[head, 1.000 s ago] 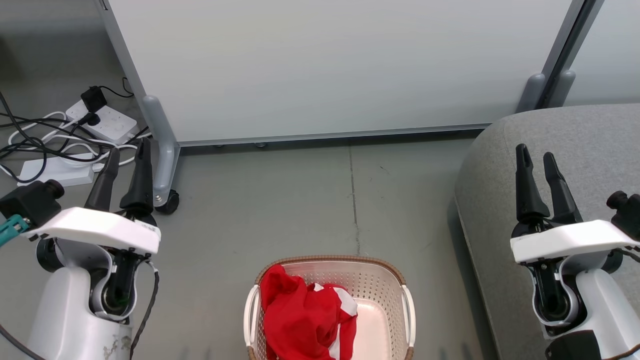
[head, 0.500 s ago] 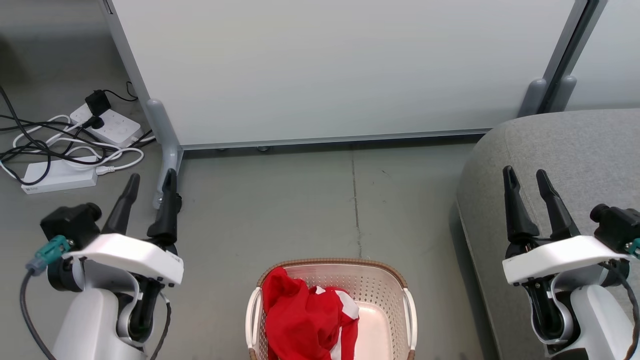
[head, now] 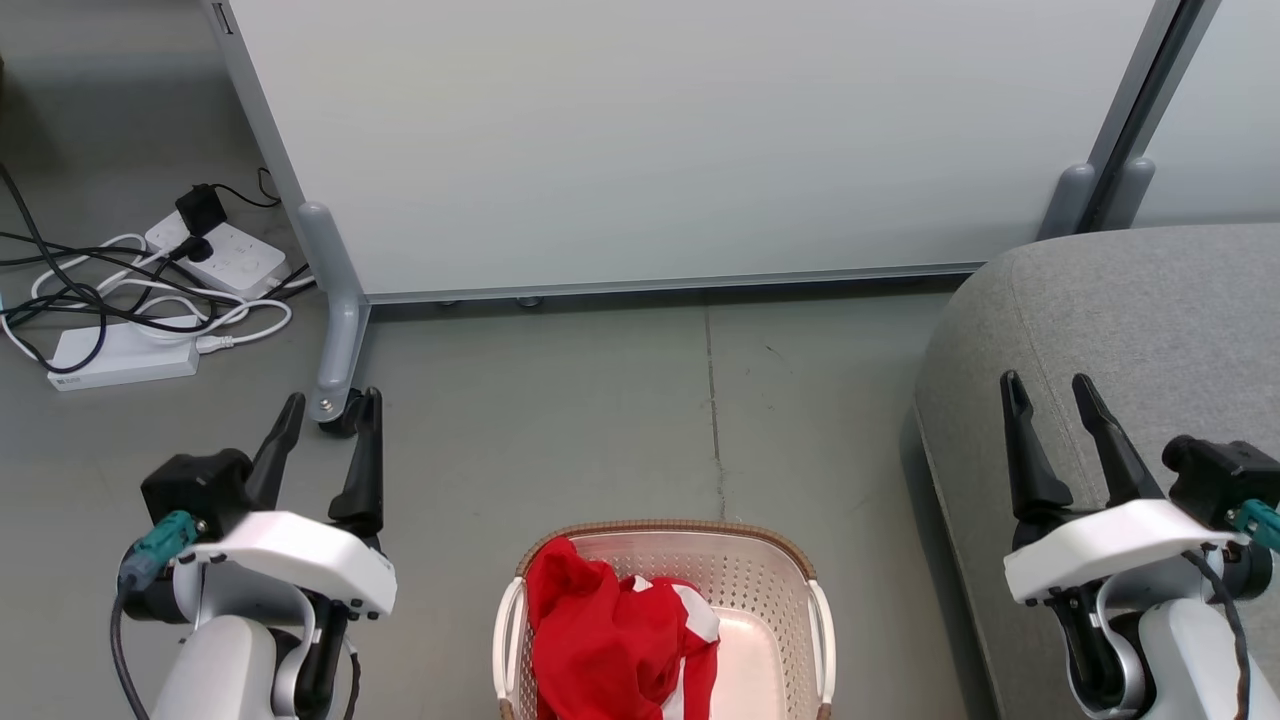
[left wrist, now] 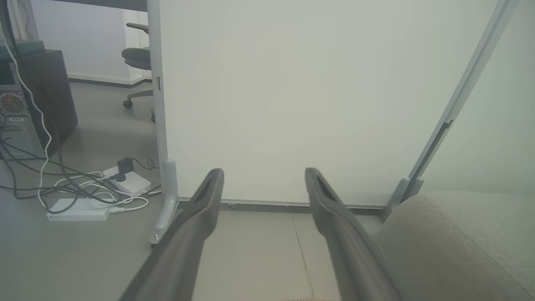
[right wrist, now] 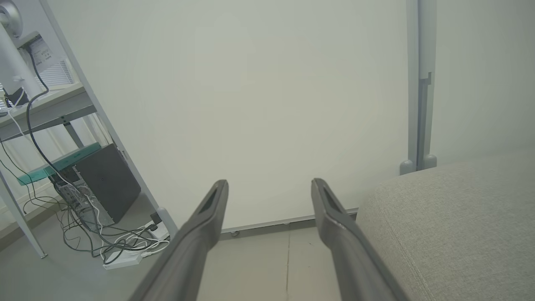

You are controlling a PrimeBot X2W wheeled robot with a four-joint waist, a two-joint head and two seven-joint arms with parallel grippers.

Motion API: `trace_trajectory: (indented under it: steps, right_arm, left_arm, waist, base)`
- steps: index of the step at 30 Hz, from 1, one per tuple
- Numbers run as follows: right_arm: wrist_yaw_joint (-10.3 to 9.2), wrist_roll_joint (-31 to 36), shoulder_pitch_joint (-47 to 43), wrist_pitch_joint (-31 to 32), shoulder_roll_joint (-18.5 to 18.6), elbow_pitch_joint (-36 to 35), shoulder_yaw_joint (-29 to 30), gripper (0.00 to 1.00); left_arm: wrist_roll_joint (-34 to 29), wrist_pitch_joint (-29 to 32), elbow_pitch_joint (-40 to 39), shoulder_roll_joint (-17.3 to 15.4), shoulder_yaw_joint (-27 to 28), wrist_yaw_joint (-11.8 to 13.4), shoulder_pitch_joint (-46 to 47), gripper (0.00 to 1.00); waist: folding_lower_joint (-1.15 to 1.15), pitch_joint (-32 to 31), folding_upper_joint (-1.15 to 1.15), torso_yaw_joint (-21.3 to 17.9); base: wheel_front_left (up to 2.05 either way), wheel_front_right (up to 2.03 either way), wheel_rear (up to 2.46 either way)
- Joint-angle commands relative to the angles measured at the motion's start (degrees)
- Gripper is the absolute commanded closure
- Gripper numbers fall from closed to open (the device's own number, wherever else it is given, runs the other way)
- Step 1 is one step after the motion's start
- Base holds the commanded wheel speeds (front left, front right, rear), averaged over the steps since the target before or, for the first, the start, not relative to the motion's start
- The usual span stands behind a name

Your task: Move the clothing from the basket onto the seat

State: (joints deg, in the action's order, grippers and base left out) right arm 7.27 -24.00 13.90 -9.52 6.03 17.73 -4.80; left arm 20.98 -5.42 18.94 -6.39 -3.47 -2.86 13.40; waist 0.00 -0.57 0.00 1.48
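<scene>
The clothing [head: 610,650] is heaped in the basket [head: 700,527] beside the seat [head: 1130,320], and the left gripper [head: 332,399] and right gripper [head: 1045,380] are held spread and empty, likely ready for grabbing it.

Office: wheeled partition [head: 680,140], swivel chair [left wrist: 136,62], desktop tower [left wrist: 14,125], power strips [head: 215,250], cable tangle [head: 90,290] on floor [head: 560,400].

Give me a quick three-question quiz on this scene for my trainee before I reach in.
1. Multiple choice: the clothing lies in the basket toward the robot's: A left, B right?
2. True or false: no clothing lies on the visible part of the seat yet.
3. Fill in: both arms' jaws stand ____.
Key: 1 A; 2 true; 3 open.
</scene>
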Motion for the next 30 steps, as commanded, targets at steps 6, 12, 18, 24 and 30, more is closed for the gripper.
trace_trajectory:
  steps: [6,12,18,24,30]
  right_arm:
    - [0.25,4.62,-0.91,0.60,-0.08,0.17,1.12,0.00]
    - [0.27,6.91,-1.51,0.86,-0.29,0.45,1.81,0.00]
    - [0.28,8.91,-2.46,1.24,-0.48,1.11,2.58,0.00]
    - [0.30,10.48,-2.88,1.40,-0.37,1.81,3.00,0.00]
    - [0.31,12.59,-3.67,1.52,-0.03,2.13,3.36,0.00]
  left_arm:
    - [-3.79,-1.67,-0.88,-0.18,-0.84,1.42,-1.38,0.00]
    - [-5.82,-2.60,-1.02,0.06,-1.60,2.01,-2.53,0.00]
    - [-7.98,-3.55,-1.22,0.22,-2.35,2.61,-3.70,0.00]
    - [-9.83,-4.03,-1.19,0.33,-3.21,2.82,-4.82,0.00]
    - [-11.17,-4.33,-1.05,0.54,-3.88,2.94,-5.46,0.00]
  waist:
    - [0.00,-0.20,0.00,0.07]
    - [0.00,-0.40,0.00,0.18]
    - [0.00,-0.64,0.00,0.37]
    - [0.00,-1.06,0.00,0.54]
    - [0.00,-1.37,0.00,0.74]
  base:
    - [0.00,0.00,0.00]
    - [0.00,0.00,0.00]
    - [0.00,0.00,0.00]
    - [0.00,0.00,0.00]
    - [0.00,0.00,0.00]
